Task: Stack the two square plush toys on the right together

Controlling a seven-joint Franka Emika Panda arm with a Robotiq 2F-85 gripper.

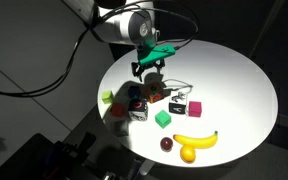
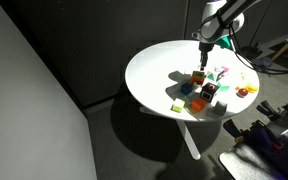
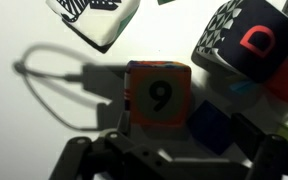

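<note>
I am hovering my gripper (image 3: 174, 150), fingers spread and pinching nothing, over the orange numbered cube (image 3: 159, 95) on the table (image 3: 44, 110). The black-and-white cube (image 3: 92, 20) is sitting just beyond. Descending off-centre risks squashing the soft cube or nudging the red-lettered cube (image 3: 249, 45).

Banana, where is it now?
In an exterior view the banana lies by the table edge nearest the camera, a dark round fruit beside it and a green cube behind.

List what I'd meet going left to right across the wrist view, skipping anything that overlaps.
In order: white cube with black stripes → orange cube with a numeral → black cube with a red D.
</note>
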